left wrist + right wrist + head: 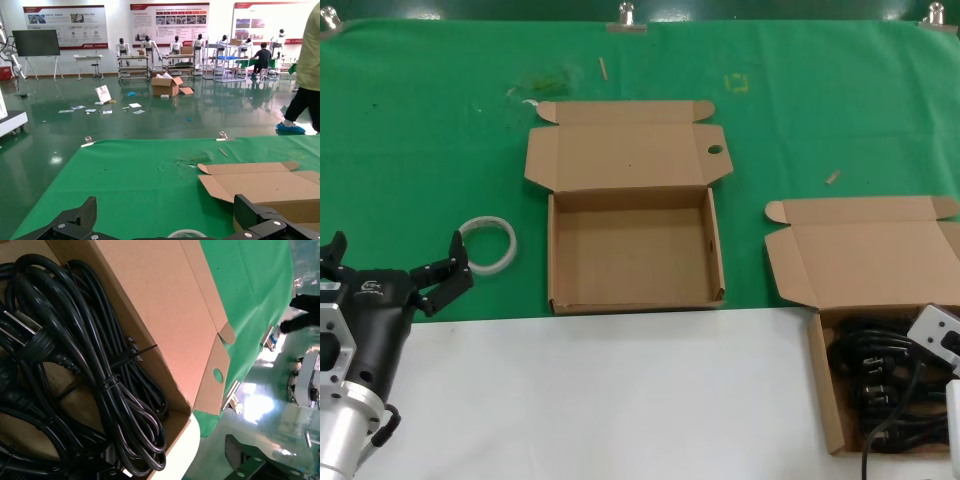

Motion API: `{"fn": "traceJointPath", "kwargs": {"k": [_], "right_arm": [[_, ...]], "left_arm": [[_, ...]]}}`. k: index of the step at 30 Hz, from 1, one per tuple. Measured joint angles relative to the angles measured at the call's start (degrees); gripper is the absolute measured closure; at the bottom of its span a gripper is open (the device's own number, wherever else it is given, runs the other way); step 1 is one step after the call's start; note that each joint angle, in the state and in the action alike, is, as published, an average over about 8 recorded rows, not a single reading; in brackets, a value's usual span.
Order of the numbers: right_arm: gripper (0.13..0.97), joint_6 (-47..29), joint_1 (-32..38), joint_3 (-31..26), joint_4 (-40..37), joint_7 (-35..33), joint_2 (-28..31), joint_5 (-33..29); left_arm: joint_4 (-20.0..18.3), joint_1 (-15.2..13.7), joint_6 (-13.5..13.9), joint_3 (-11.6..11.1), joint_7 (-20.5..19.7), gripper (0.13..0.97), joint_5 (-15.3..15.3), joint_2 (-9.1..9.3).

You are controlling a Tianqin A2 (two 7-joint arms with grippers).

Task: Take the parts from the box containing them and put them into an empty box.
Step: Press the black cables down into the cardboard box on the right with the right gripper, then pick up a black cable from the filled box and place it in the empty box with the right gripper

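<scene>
Now we reach for one cord bundle: our right gripper [942, 335] hangs over the box containing them [825, 400], and we should pinch a single tied coil, not several. Its fingers are mostly open; we cannot tell whether they are closing. The parts [95, 375] lie seemingly just below. Our left gripper [395, 265], fingers spread, waits beside the empty box [552, 250].

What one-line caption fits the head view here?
Left gripper open beside a white ring; empty box centre; right arm over the cord-filled box.
</scene>
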Motion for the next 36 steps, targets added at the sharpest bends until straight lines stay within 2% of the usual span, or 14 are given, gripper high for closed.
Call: {"fn": "traceJointPath", "kwargs": {"k": [2,10,11,19,23,31,36], "right_arm": [[0.305,-0.05,0.01,-0.01,-0.11,0.06,0.00,0.00],[0.490,-0.25,0.02,-0.36,-0.58,0.58,0.00,0.00],[0.490,-0.27,0.01,-0.43,-0.63,0.66,0.00,0.00],[0.702,-0.19,-0.27,-1.25,-0.78,1.21,0.00,0.00],[0.702,-0.06,-0.42,-1.67,-0.70,1.43,0.00,0.00],[0.851,0.58,-0.62,-2.54,-0.03,1.73,0.00,0.00],[0.880,1.37,-0.84,-3.63,1.20,2.07,0.00,0.00]], "left_arm": [[0.00,0.00,0.00,0.00,0.00,0.132,0.00,0.00],[0.00,0.00,0.00,0.00,0.00,0.132,0.00,0.00],[0.00,0.00,0.00,0.00,0.00,0.132,0.00,0.00],[0.00,0.00,0.00,0.00,0.00,0.132,0.00,0.00],[0.00,0.00,0.00,0.00,0.00,0.132,0.00,0.00],[0.00,0.00,0.00,0.00,0.00,0.132,0.00,0.00],[0.00,0.00,0.00,0.00,0.00,0.132,0.00,0.00]]}}
